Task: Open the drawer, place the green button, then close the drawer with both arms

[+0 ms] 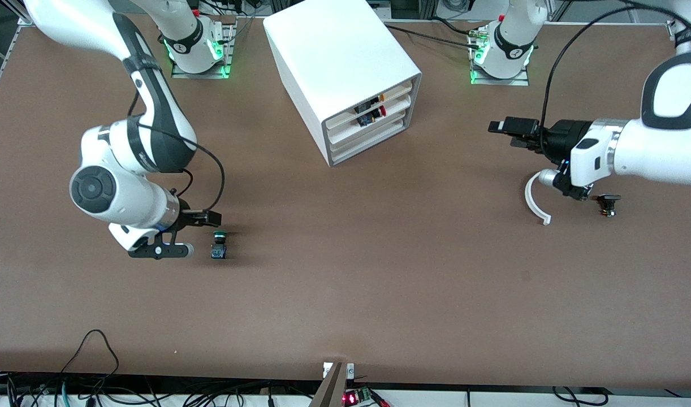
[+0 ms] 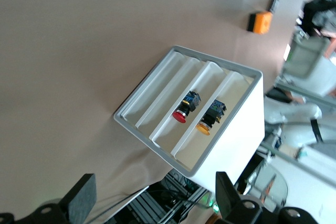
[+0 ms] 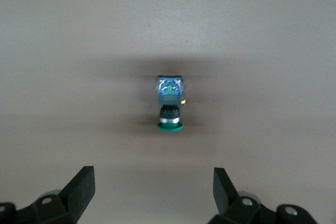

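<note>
The button [image 1: 219, 246] lies on its side on the brown table [image 1: 345, 294], and it is the thing nearest the front camera. Its green cap points away from that camera and its blue base points toward it. It is toward the right arm's end of the table, well apart from the cabinet [image 1: 341, 73].

The right gripper [image 1: 201, 233] is above the button and not touching it. In the right wrist view the button [image 3: 170, 103] lies out in front of the two black fingers [image 3: 81, 187], which are spread wide apart with nothing between them.

The cabinet is a big white box that stands near the arms' bases, between the two of them. Its three drawers face the left arm's end of the table. The lowest drawer [image 1: 368, 141] looks pushed in. In the left wrist view there is a red button [image 2: 185, 107] in the middle drawer and a yellow button [image 2: 211, 118] in the top one.

The left gripper [image 1: 501, 131] hangs in the air over the table at the left arm's end, pointing at the cabinet front. Its fingers [image 2: 84, 195] are wide apart and hold nothing.

A small black part [image 1: 608, 204] lies on the table close to the left arm. A white curved piece [image 1: 533, 204] sits beside it.
</note>
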Robot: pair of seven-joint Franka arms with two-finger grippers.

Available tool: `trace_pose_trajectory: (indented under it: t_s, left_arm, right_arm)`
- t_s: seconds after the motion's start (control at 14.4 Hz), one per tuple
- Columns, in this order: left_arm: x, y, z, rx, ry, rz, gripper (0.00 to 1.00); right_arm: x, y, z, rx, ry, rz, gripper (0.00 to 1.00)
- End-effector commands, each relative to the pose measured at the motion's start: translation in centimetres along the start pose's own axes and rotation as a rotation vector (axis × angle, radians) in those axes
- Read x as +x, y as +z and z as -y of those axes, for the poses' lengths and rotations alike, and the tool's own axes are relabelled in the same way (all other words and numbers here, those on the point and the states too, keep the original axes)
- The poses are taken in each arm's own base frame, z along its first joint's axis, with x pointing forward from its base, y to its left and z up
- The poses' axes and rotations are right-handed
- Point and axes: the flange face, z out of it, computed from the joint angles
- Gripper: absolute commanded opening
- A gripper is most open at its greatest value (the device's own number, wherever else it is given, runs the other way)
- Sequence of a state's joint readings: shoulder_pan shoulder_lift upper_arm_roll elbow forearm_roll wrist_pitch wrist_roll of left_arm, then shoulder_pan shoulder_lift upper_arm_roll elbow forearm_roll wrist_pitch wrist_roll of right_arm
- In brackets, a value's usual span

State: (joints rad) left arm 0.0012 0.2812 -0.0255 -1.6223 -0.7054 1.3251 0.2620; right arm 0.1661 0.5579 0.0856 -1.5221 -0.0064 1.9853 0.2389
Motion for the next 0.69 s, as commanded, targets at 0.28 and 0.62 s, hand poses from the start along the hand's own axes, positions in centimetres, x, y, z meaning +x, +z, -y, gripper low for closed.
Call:
trace_pose_trajectory:
  t_s: [0.28, 0.62]
  left_arm:
    - [5.5, 7.7, 6.1, -0.281, 0.215, 0.066, 1.00]
    - [5.6, 16.8, 10.7, -0.393, 0.380, -0.091, 1.00]
  right_arm:
    - [2.3, 5.6, -0.6, -0.057, -0.041, -0.047, 1.00]
    - [2.9, 8.4, -0.7, -0.047, -0.053, -0.061, 1.00]
